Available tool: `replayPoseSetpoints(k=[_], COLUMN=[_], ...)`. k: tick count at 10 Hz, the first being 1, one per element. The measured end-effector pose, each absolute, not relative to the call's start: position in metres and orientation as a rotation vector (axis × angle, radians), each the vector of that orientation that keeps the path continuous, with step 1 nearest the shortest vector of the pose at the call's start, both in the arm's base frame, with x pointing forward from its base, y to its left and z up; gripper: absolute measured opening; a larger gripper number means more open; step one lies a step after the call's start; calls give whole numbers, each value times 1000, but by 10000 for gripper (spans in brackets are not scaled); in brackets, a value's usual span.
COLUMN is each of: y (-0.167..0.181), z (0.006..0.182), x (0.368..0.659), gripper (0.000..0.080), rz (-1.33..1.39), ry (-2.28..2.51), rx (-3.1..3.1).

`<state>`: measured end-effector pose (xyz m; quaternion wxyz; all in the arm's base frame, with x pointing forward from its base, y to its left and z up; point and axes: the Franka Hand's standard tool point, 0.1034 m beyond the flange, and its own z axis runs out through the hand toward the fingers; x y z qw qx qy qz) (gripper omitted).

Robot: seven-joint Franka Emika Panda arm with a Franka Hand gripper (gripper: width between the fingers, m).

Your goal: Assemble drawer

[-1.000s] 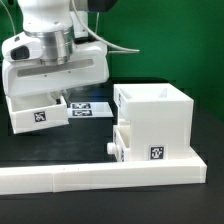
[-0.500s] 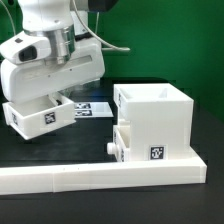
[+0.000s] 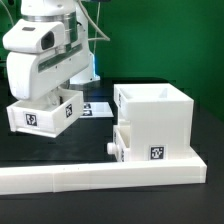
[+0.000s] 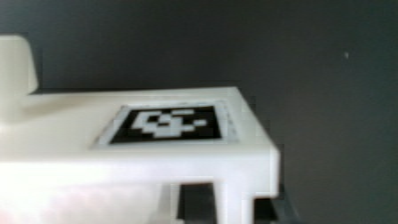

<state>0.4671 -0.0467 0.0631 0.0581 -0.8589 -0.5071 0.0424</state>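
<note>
The large white cube-shaped drawer shell (image 3: 153,120) stands on the black table at the exterior view's right. A small tray with a round knob (image 3: 111,146) sits in its lower slot. My gripper (image 3: 62,94) is shut on the wall of a second white box tray (image 3: 40,113) at the left and holds it just above the table. In the wrist view that tray (image 4: 125,150) fills the lower left of the frame with its black-and-white tag (image 4: 169,123) facing the camera. My gripper (image 4: 228,205) clamps the tray's edge, with one dark fingertip (image 4: 191,205) showing on it.
The long low white L-shaped rail (image 3: 100,178) lies along the table's front, against the shell's base. The marker board (image 3: 96,107) lies flat behind the held tray. A white cable (image 3: 110,45) hangs behind the arm.
My arm has risen and turned. The held tray has lifted a little, shifted slightly right and turned, so a second tagged face now shows.
</note>
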Motion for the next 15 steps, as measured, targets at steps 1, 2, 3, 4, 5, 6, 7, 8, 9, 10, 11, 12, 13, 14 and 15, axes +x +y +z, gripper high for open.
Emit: replayPoseSetpoints(k=[1,2,3,4,5,6,7,8,9,10,11,12,13,14,15], y=[-47,-48,-50,-49,-47,-45,-45,-46,-46,-46,-46,-45,-41,-34,-30], z=[63,62,61,63,68,71,75,73,71,71,70,65,63,62,60], x=[467,467,473,484,499,509,523,520,518,518,518,519,517,523,524], gripper=[42,42,42,42,42,42,42,42,42,42,42,42,42,42,42], rz=[121,114,98,85,77,82,77,78,82,82,83,30,32,9,8], ry=[-1646,-1742,-1867,-1884,-1926,-1948,-1959,-1956,-1953,-1953,-1953,-2008,-2011,-2040,-2054], rx=[-2531,-2462,-2369,-2367,-2355,-2342,-2340,-2341,-2339,-2339,-2338,-2334,-2329,-2330,-2320])
